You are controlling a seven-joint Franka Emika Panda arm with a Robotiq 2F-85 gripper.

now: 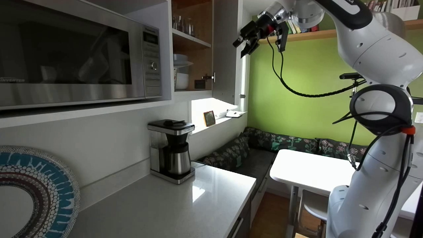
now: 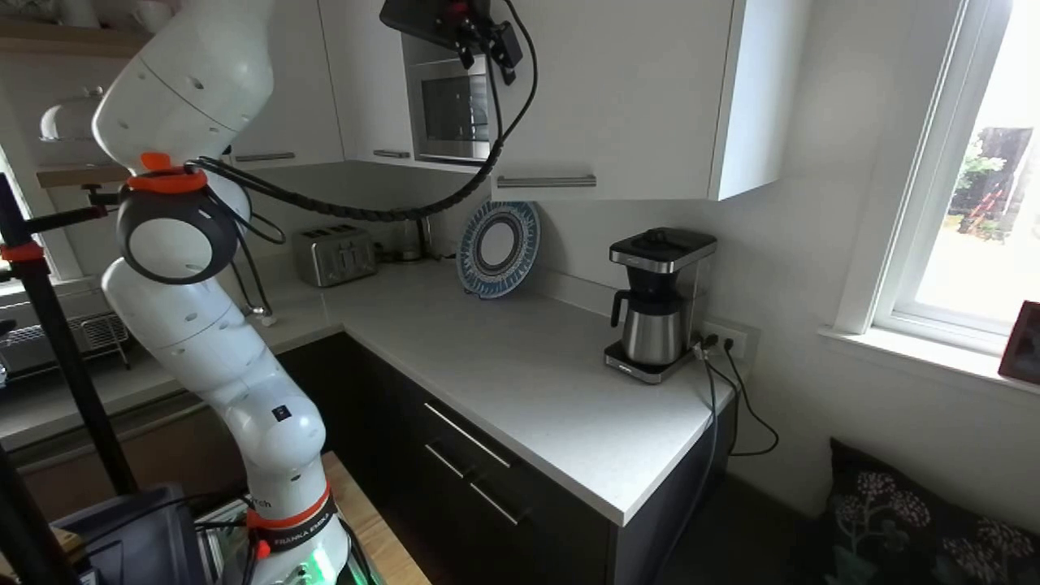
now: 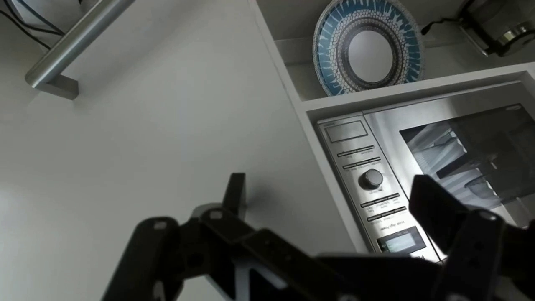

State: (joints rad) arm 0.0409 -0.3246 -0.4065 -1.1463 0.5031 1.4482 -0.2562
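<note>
The microwave (image 1: 76, 59) is mounted at the left, near side, above a round patterned plate (image 1: 39, 195) that stands on edge on the counter (image 1: 158, 205). To the right and farther back, the coffee maker (image 1: 174, 138) stands upright, its steel carafe (image 1: 178, 162) seated in place. The wall cabinet (image 1: 200, 62) overhead holds glasses (image 1: 188, 28) on its upper level and white dishes (image 1: 181, 80) below. At its right, the cabinet door (image 1: 226, 49) is swung outward. The gripper (image 3: 329, 179) is positioned near the outer edge of this door, fingers spread wide; in the wrist view, one finger (image 3: 236, 192) lies in front of the door face, on the same side as the bar handle (image 3: 79, 42). Contact between finger and door cannot be determined. Farther right, a white table (image 1: 310, 165) stands in front of dark floral cushions (image 1: 290, 142) on the far side, and the robot arm (image 1: 390, 59) occupies the right, near side.
</note>
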